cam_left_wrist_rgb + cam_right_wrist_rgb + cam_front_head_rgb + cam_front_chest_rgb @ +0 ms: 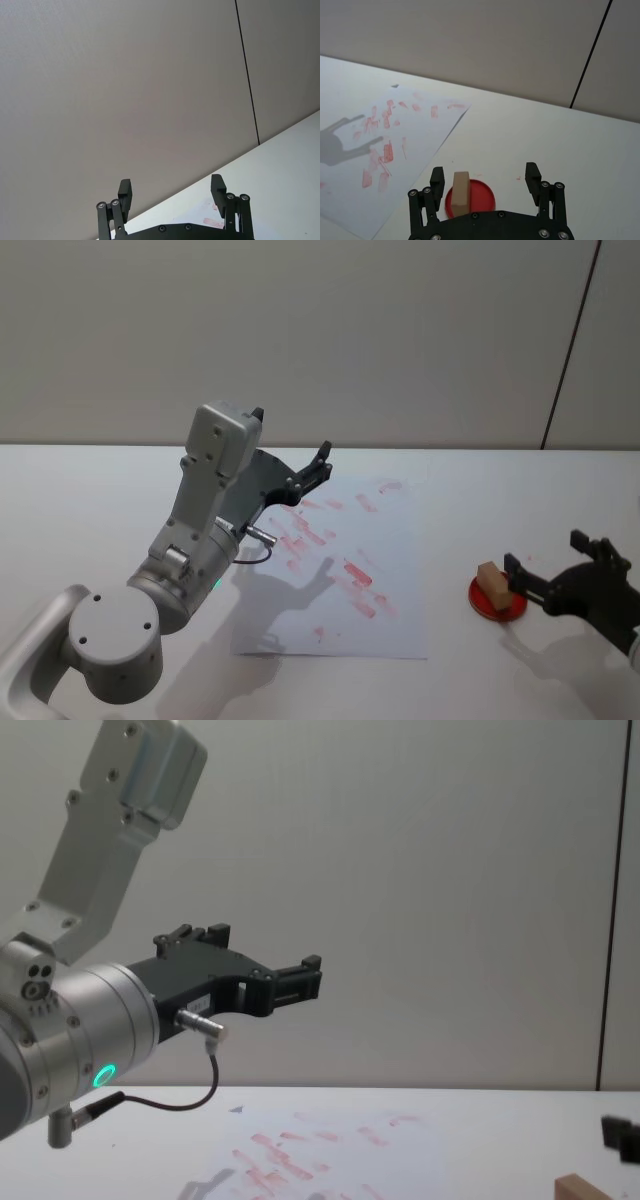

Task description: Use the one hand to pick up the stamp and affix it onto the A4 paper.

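Observation:
The stamp (491,585), a small tan wooden block, stands upright on a round red ink pad (497,602) to the right of the A4 paper (395,550). My right gripper (548,555) is low over the table just right of it and open. In the right wrist view the stamp (461,189) sits within the gap of the right gripper (485,174), close to one finger (437,176), with no grip on it. My left gripper (320,466) hangs open and empty above the paper's far left part. The paper carries many red smudged stamp marks.
The white table (80,500) is bare to the left of the paper and beyond it. A grey wall with a dark vertical seam (570,350) stands behind. The left arm's large grey links (205,510) rise over the table's left side.

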